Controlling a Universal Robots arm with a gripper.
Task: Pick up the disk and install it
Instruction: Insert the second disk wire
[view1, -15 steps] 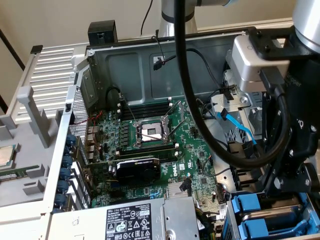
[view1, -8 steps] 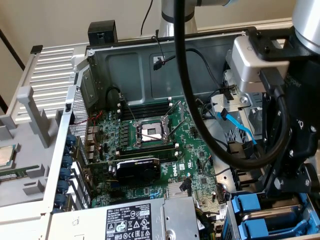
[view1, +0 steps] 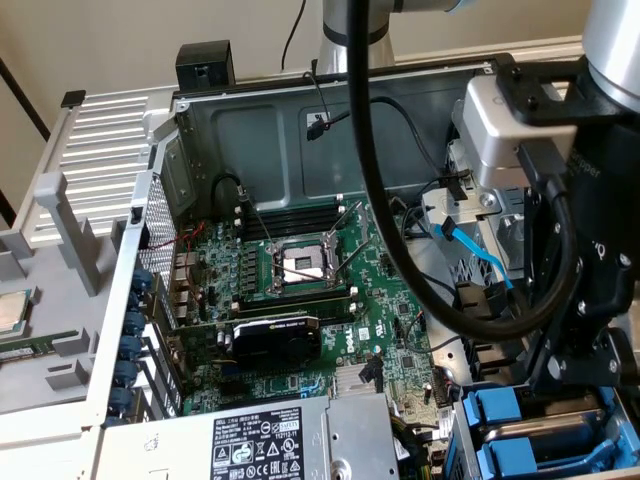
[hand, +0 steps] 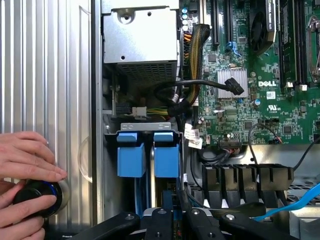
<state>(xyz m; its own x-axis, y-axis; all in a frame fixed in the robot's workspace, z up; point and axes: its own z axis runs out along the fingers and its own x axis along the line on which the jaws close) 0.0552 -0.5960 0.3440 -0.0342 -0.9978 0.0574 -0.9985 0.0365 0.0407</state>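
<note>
Exterior view: we see an open computer case (view1: 330, 110) with its motherboard (view1: 300, 300) exposed and a grey power supply (view1: 290, 440) at the near edge. The arm (view1: 590, 250) hangs over the case at this view's right, a thick black cable (view1: 375, 190) looping down beside it. Below the arm sit 2 blue carriers (view1: 530, 435) in the drive bay; the gripper itself is hidden behind the wrist here. Wrist view: the gripper (hand: 172, 220) stands directly over the bay, its black fingers (hand: 160, 222) drawn close together on the blue frame of the disk (hand: 166, 155), which sits down in the bay beside a second blue-framed drive (hand: 131, 155), the 2 side by side. We take the jaws as nearly closed, gripping the disk's frame edge. A person's hand (hand: 25, 165) rests on a black knob (hand: 37, 197) on the ribbed metal panel (hand: 50, 75) beside the case.
</note>
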